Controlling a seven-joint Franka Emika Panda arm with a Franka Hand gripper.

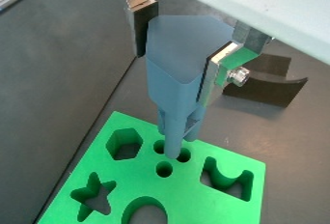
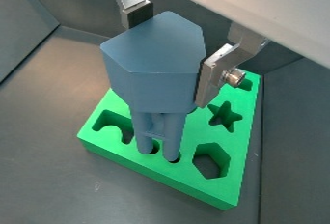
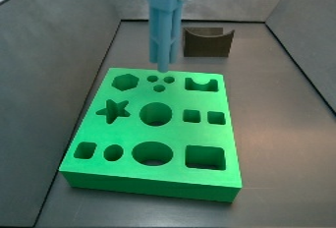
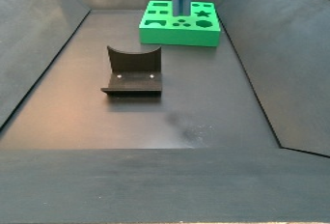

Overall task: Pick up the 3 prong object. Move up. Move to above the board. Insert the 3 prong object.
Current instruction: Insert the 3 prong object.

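Basically at the insertion step: pick, lift and move over the board [image 3: 157, 163] look done, final seating is what's left. Largest first: the dark grey floor [image 4: 168, 122] sits inside sloped grey walls, bin-like enclosure, matte, nothing loose on it. The green board fills the middle of a side view and sits at the top centre of the other one; cut-outs visible are star, hexagon, circles, squares, a notched one and the three small holes [image 3: 161, 79] near its far edge. The fixture [image 4: 131, 73] stands on the floor well apart from the board, left of centre in that side view. The 3 prong object [image 1: 178, 64] hangs upright, head up, prongs pointing down at the three small holes; in both wrist views the tips appear to be still above the holes, depth hard to judge. The gripper [image 2: 175, 49] is clamped on the blocky head, silver fingers [image 2: 219, 73] pressed on either side. Remaining: push straight down until seated, then release. Risk is a prong catching a hole edge.
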